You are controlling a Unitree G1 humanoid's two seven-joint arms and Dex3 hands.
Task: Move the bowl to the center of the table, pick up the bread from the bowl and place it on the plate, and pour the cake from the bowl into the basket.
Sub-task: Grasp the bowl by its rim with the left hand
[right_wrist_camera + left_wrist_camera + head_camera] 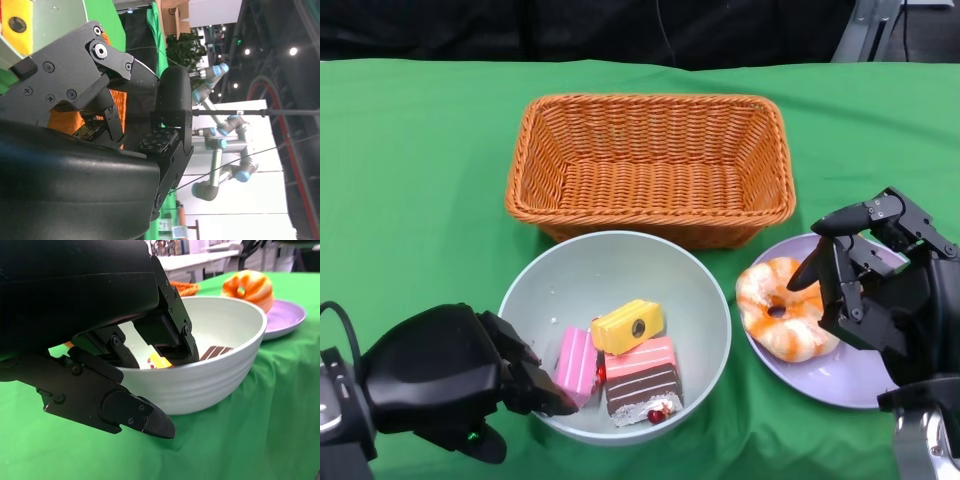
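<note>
The pale bowl [610, 270] stands at the table's middle front and holds several cake pieces: pink [577, 363], yellow [628, 326] and brown-and-pink [642, 378]. My left hand [450, 375] straddles its near-left rim, still open, fingers inside, thumb outside under the wall; the left wrist view shows this hand [100, 340] on the bowl [210, 375]. The orange-glazed ring of bread [780, 310] lies on the lilac plate [850, 375] to the bowl's right. My right hand [880, 285] hovers over the plate just right of the bread, fingers apart and holding nothing. The wicker basket [650, 165] stands behind the bowl.
A green cloth [410, 200] covers the table. The basket's front wall nearly touches the bowl's far rim. The plate sits close to the bowl's right side. The right wrist view shows my right hand [100, 125] and robot arms in the room beyond.
</note>
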